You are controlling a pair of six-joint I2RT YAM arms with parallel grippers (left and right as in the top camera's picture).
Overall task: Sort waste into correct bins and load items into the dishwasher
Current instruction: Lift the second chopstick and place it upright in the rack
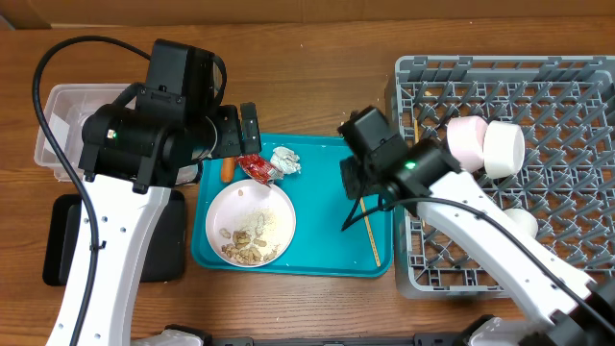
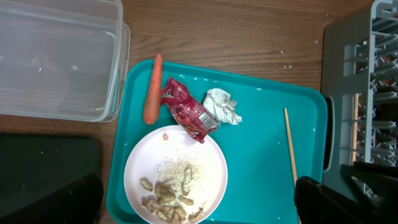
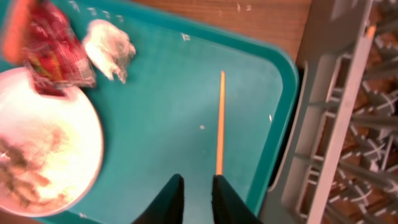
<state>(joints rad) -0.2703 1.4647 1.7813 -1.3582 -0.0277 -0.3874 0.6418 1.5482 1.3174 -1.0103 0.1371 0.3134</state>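
On the teal tray [image 1: 322, 192] lie a white plate [image 1: 251, 223] with beige scraps, an orange carrot [image 1: 227, 169], a red wrapper [image 1: 256, 168], a white tissue [image 1: 286, 160] and one wooden chopstick [image 1: 371, 238]. My left gripper [image 2: 199, 214] is wide open and empty above the plate [image 2: 175, 177], near the carrot [image 2: 152, 89]. My right gripper [image 3: 198, 198] hovers low over the tray, its fingers a narrow gap apart and empty. The chopstick [image 3: 219, 121] lies just ahead of its right finger. Two bowls [image 1: 466, 139] [image 1: 504, 149] and another chopstick [image 2: 356, 127] sit in the grey dish rack [image 1: 548, 86].
The clear tub [image 1: 58, 125] stands at the far left, with the black tray [image 1: 67, 240] in front of it; both lie partly under my left arm. The dish rack's wall [image 3: 311, 143] runs right beside the teal tray's right rim.
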